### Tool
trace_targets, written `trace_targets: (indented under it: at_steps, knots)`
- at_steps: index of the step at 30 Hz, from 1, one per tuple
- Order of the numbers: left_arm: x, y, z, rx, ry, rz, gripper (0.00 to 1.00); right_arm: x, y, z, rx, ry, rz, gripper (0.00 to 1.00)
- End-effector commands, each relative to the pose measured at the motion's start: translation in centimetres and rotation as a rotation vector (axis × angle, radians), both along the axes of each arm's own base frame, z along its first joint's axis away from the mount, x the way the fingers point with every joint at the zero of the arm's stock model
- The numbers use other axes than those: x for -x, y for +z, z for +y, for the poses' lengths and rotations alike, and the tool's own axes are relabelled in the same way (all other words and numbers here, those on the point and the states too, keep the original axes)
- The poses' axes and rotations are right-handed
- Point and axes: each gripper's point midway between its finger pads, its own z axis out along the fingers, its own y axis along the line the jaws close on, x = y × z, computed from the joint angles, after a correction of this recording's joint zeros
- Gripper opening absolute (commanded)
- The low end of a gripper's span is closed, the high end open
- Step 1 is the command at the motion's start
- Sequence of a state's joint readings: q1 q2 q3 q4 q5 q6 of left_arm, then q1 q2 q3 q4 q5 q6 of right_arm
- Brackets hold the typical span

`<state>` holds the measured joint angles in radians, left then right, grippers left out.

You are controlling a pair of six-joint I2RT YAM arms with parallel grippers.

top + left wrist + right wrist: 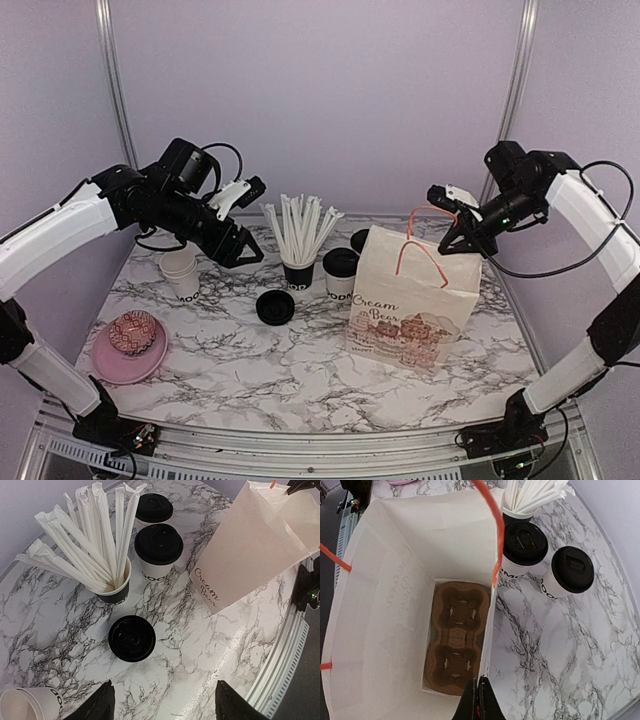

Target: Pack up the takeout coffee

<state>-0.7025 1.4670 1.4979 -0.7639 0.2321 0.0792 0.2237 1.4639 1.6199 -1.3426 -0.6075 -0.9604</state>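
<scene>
Though hidden overhead, carrier [456, 637] lies in bag [385, 605].

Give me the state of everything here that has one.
Paper bag: upright, mouth open.
Cup carrier: flat on the bag's floor, empty.
Lidded cup: upright, lid on, outside the bag.
Second lidded cup: likewise.
Loose lid: lying flat, on no cup.
Straw cup: upright, holding wrapped straws.
Lidless cup: upright, uncovered.
Left gripper: jaws open, empty.
Right gripper: jaws shut on the orange handle.
</scene>
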Motion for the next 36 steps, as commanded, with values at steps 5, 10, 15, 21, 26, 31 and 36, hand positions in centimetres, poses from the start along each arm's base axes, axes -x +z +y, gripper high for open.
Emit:
trace_targets:
  at_steps: [5, 10, 15, 21, 26, 31, 36]
  knots:
    - [0.4, 1.4, -0.2, 0.032, -0.022, -0.036, 0.70, 3.4, 0.9, 5.5, -0.091, 0.159, 0.078, 0.00]
    - [0.6, 1.7, 0.1, 0.035, -0.018, -0.044, 0.70, 4.1, 1.0, 8.5, -0.121, 0.242, 0.117, 0.00]
    - [1.2, 2.4, 0.5, 0.051, -0.022, -0.053, 0.70, 5.0, 0.2, 12.1, -0.113, 0.322, 0.143, 0.00]
    - [3.4, 4.9, 0.6, 0.130, -0.089, -0.083, 0.70, 4.2, 0.5, 16.2, -0.133, 0.357, 0.135, 0.00]
    - [4.6, 7.8, -0.3, 0.191, -0.141, -0.161, 0.71, 4.1, 0.9, 19.9, -0.144, 0.409, 0.129, 0.00]
    - [5.1, 8.0, -1.5, 0.198, -0.188, -0.180, 0.71, 3.6, 0.5, 22.7, -0.147, 0.423, 0.154, 0.00]
    - [4.9, 6.8, -2.5, 0.162, -0.205, -0.177, 0.72, 3.3, 0.9, 23.6, -0.158, 0.421, 0.160, 0.18]
